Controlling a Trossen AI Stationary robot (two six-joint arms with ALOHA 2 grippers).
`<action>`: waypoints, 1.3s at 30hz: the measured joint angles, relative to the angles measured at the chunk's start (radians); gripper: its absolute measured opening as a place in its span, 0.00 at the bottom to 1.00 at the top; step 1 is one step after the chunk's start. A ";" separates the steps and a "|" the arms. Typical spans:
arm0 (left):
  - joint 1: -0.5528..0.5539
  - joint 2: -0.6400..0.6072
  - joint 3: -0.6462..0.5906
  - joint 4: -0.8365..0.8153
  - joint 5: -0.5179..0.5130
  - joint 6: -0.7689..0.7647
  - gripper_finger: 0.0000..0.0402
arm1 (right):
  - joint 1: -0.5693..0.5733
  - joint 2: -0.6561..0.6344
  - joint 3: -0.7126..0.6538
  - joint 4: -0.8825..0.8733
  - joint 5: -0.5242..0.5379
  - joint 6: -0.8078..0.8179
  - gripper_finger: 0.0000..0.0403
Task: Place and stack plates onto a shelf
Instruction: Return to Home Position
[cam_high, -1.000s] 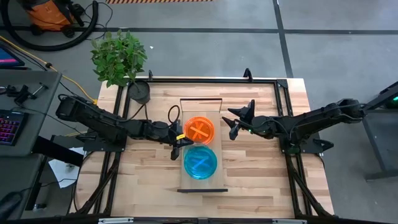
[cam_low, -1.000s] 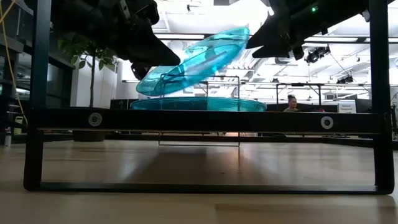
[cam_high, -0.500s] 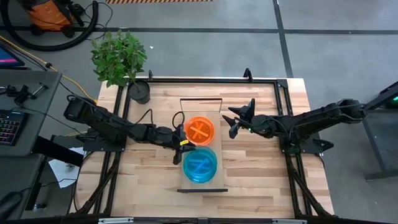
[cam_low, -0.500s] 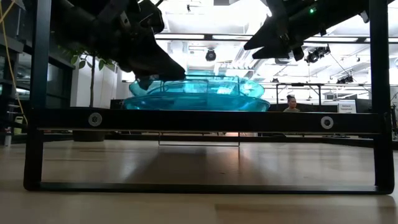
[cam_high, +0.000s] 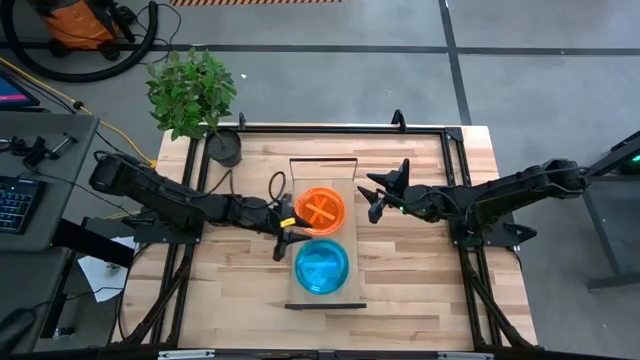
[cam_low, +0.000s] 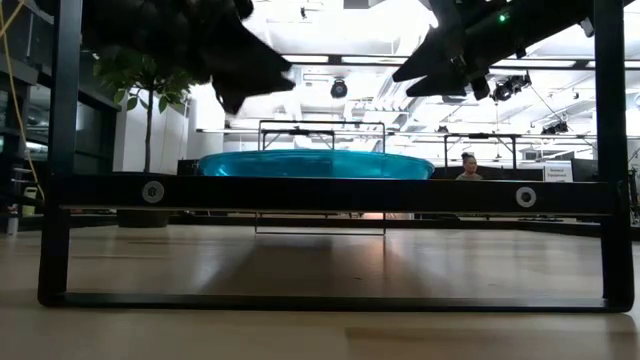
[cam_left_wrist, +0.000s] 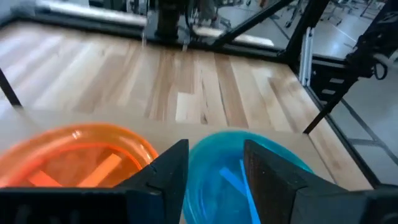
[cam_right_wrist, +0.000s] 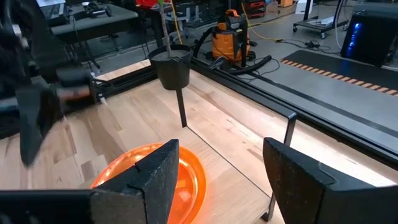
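On the long light-wood shelf (cam_high: 324, 176), an orange plate (cam_high: 321, 208) lies flat in the middle. A cyan plate (cam_high: 322, 265) lies flat toward the near end; how many cyan plates lie under it I cannot tell (cam_low: 315, 164). My left gripper (cam_high: 284, 234) stands open at the shelf's left side, raised above the cyan plate (cam_left_wrist: 217, 186) and clear of it (cam_low: 232, 98). Both plates show past its fingers in the left wrist view (cam_left_wrist: 214, 147). My right gripper (cam_high: 377, 201) hangs open to the right of the orange plate (cam_right_wrist: 189, 171), touching nothing.
A potted plant (cam_high: 205, 100) stands at the table's far left corner. Black frame rails (cam_high: 330, 128) run along the table edges. Bare tabletop (cam_high: 240, 290) lies on both sides of the shelf. A person (cam_low: 468, 165) sits far off in the room behind.
My left gripper has opened and let go of the cyan plate. The plate was tilted with its right side up; it has dropped flat onto the cyan stack at the shelf's near end. The gripper has then risen and drawn back slightly toward the table's left edge.
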 joint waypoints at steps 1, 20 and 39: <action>0.000 -0.027 0.000 -0.019 0.000 0.014 0.36 | 0.000 0.000 0.000 0.000 -0.005 0.000 0.54; -0.038 -0.670 -0.387 0.147 -0.155 0.206 0.31 | 0.000 0.000 0.000 -0.039 -0.062 0.002 0.54; 0.046 -0.901 -0.521 0.032 -0.085 0.293 0.00 | 0.000 0.000 0.000 -0.029 -0.062 0.006 0.54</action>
